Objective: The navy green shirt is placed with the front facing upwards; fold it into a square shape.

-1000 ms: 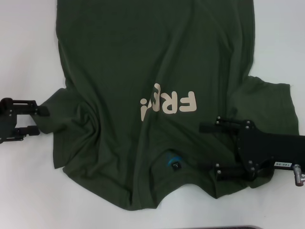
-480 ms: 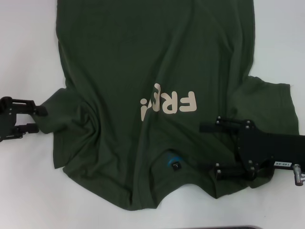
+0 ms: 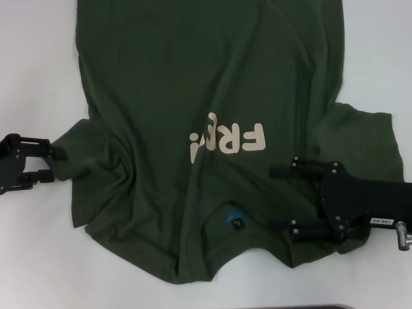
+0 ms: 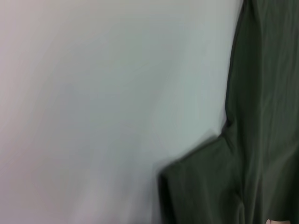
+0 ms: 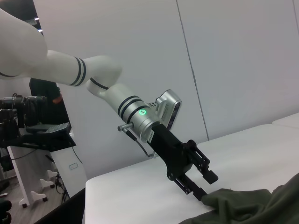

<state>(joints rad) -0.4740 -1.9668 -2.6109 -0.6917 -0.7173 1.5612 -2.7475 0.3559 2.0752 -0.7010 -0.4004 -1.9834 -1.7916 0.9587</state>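
Navy green shirt flat on white bench, print up. Left end effector spread at left sleeve edge; right end effector spread over collar side. Pinch sleeve hem fully before lifting.

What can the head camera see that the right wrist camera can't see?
Only the head view shows most of the shirt spread flat, its cream letters, the blue collar mark, and the right gripper open over the shirt near the collar. Only the right wrist view shows the left arm from the side, the wall and a person in the background. Both show the open left gripper at the sleeve edge and the white table.
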